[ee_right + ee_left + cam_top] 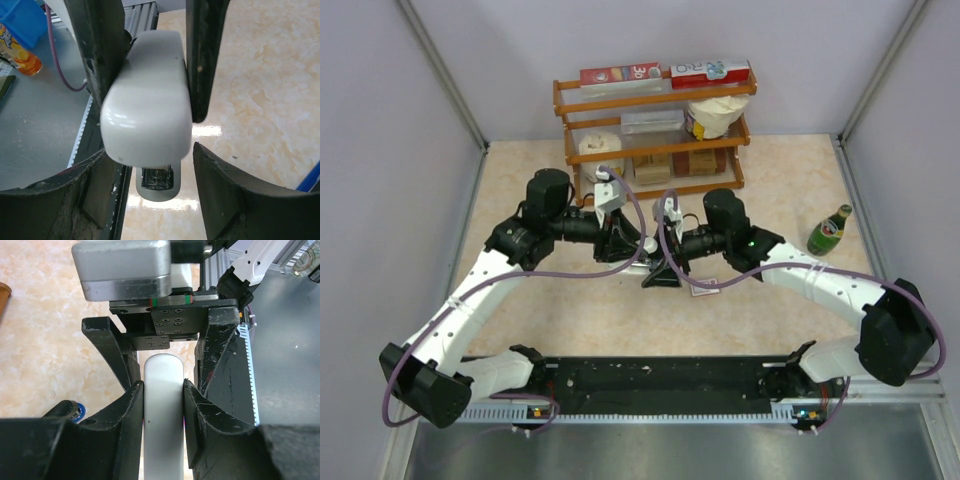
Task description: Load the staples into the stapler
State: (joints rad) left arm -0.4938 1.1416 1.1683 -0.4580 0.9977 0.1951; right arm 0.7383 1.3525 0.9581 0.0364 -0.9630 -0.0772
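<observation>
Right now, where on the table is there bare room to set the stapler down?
Bare beige tabletop lies left of the wooden shelf rack, and between the arms and the black base rail. The centre is crowded: both grippers meet around the white stapler; a green glass bottle stands right.

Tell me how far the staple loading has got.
Both arms meet mid-table on the white stapler. Left gripper is shut on its body; right gripper's fingers straddle the raised top. No staple strip is visible, so insertion and closing appear left.
</observation>
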